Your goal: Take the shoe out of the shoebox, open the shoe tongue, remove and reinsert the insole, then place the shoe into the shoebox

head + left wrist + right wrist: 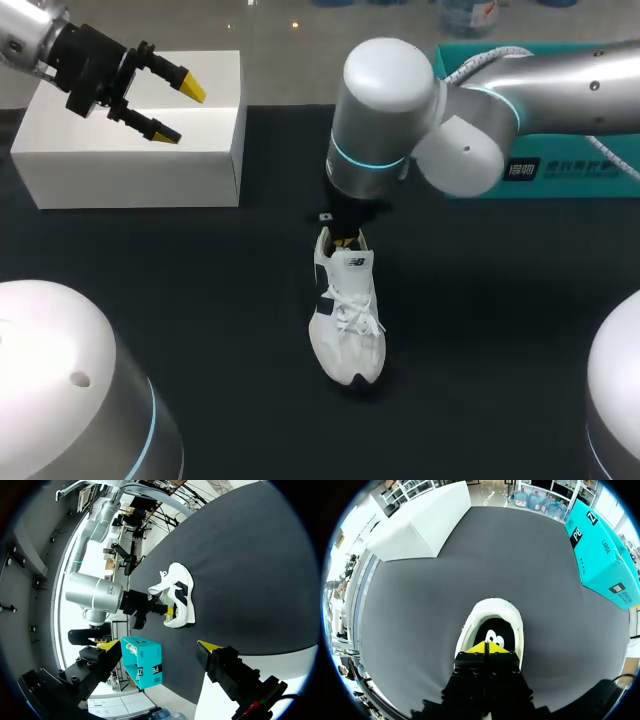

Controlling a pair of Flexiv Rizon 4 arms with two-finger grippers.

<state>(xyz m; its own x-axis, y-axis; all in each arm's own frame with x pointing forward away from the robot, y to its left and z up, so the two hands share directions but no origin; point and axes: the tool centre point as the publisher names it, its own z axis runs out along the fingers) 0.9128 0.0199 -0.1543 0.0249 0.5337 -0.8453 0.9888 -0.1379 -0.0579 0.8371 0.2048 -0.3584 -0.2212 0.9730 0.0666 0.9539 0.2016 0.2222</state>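
A white laced shoe (350, 330) with black side marks lies on the black table, toe toward the front edge; it also shows as the shoe (181, 592) and the shoe (492, 607). My right gripper (347, 238) (487, 647) is shut, its yellow tips together at the shoe's heel opening, just above the tongue label. Whether anything thin is pinched cannot be seen. From the left wrist view the right gripper (170, 611) meets the shoe's heel end. My left gripper (180, 112) (156, 645) hangs open and empty over the white box (130, 140), far from the shoe.
A teal box (570, 170) (600, 555) (142, 660) lies at the back right, partly behind my right arm. The white box (420, 525) stands at the back left. Black tabletop (200, 300) surrounds the shoe on all sides.
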